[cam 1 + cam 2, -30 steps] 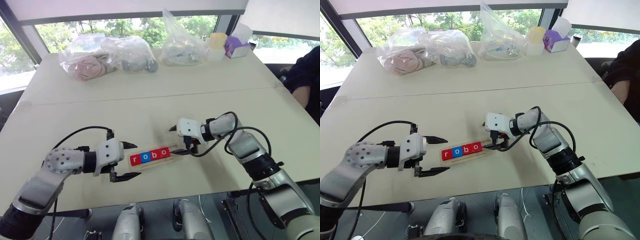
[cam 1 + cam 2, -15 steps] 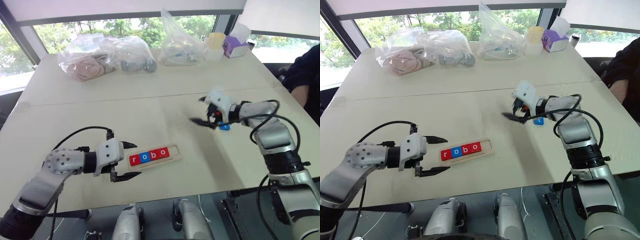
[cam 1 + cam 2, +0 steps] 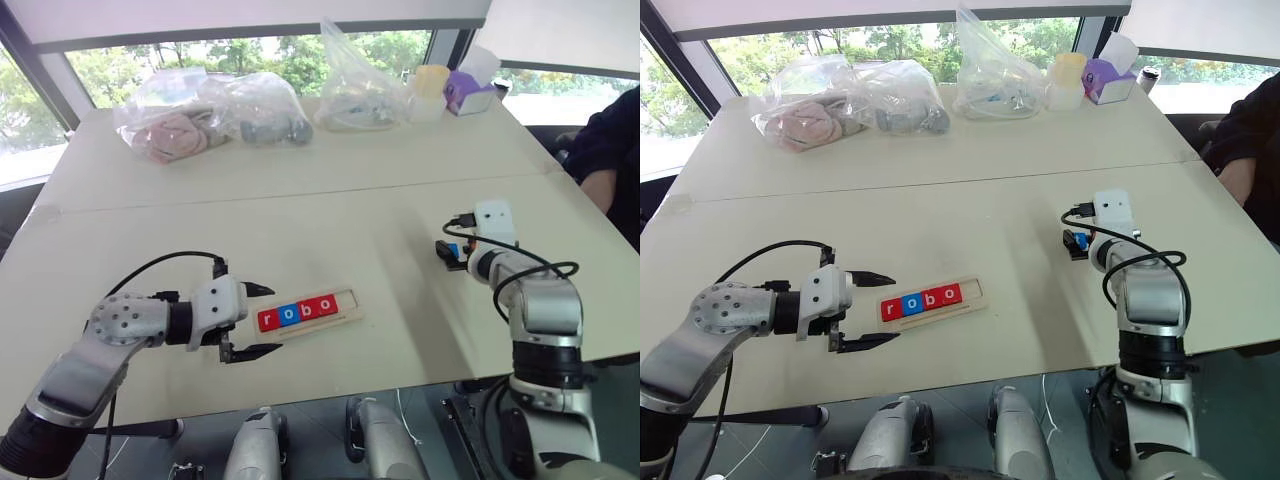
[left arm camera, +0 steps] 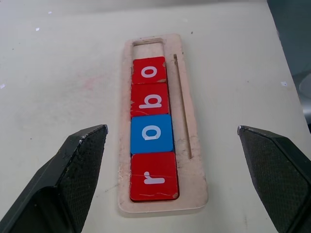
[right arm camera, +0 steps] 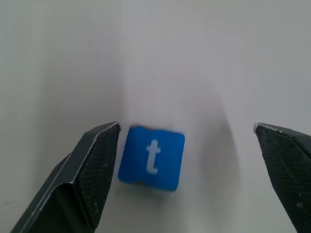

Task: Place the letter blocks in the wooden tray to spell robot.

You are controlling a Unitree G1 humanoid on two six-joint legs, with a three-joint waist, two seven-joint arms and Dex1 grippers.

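The blue t block (image 5: 151, 158) lies flat between the wide-open fingers of the right gripper (image 5: 187, 170), nearer the finger at 9 o'clock; the left gripper (image 4: 172, 177), also wide open, is at the wooden tray (image 4: 194, 145).

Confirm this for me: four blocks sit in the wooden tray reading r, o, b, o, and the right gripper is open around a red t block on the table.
One detail is wrong: the t block is blue, not red, as the right wrist view shows. The rest holds: the wooden tray holds r, o, b, o, and the right gripper is open around the t block on the table.
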